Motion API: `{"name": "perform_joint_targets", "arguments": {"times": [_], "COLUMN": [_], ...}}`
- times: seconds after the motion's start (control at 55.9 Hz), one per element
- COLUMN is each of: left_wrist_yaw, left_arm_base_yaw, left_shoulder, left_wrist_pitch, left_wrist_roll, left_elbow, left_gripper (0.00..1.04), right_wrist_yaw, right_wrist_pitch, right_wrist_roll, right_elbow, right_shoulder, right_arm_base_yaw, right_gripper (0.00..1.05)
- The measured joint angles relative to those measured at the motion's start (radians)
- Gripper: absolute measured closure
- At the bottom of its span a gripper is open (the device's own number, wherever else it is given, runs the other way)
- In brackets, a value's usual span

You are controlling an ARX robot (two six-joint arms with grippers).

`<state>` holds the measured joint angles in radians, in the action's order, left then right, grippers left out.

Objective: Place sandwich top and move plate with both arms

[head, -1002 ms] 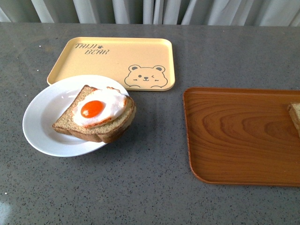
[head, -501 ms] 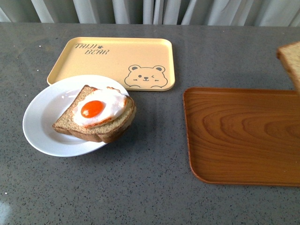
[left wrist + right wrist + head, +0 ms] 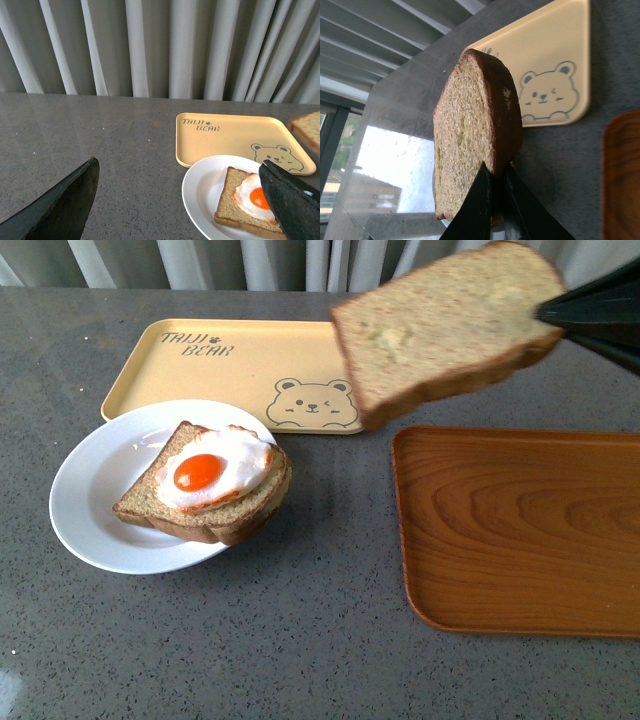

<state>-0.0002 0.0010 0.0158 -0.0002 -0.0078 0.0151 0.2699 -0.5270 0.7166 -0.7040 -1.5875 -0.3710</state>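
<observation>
Nearest, the plate (image 3: 85, 510) sat on the worktop (image 3: 300, 640), with the left pincer (image 3: 178, 165) spread wide and empty. Beyond, the right pincer (image 3: 495, 185) clamped the sandwich top (image 3: 440, 325) aloft before the yellow tray (image 3: 200, 380) lettered "TAIJI BEAR".

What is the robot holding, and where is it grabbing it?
The right end effector pinches the plain bread slice by one crust edge, up in the air. The left end effector holds nothing.

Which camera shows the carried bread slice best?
The front view: the sandwich top shows whole, pinched by the right gripper. The right wrist sees it obliquely, close up; the left wrist only a corner.
</observation>
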Motion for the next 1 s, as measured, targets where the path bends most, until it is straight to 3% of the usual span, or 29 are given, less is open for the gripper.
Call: {"name": "perform_joint_targets", "arguments": {"times": [0.161,0.393,0.608,1.002], "left_wrist_yaw": [0.000,0.000,0.000,0.000], "left_arm_base_yaw": [0.000,0.000,0.000,0.000], "left_shoulder": [0.000,0.000,0.000,0.000], "left_wrist_pitch": [0.000,0.000,0.000,0.000], "left_wrist_roll": [0.000,0.000,0.000,0.000], "left_elbow": [0.000,0.000,0.000,0.000], "left_gripper": [0.09,0.09,0.09,0.09], "right_wrist_yaw": [-0.143,-0.315,-0.424,-0.454], "right_wrist_pitch": [-0.052,-0.073,-0.093,-0.088], "right_wrist_roll": [0.050,0.121,0.166,0.270], "right_elbow": [-0.071,-0.134,-0.160,-0.154], "right_shoulder": [-0.102,-0.222,-0.288,-0.328], "right_arm_base_yaw": [-0.161,-0.290,-0.325,-0.355], "right_gripper": [1.03,1.03,1.03,1.03]}}
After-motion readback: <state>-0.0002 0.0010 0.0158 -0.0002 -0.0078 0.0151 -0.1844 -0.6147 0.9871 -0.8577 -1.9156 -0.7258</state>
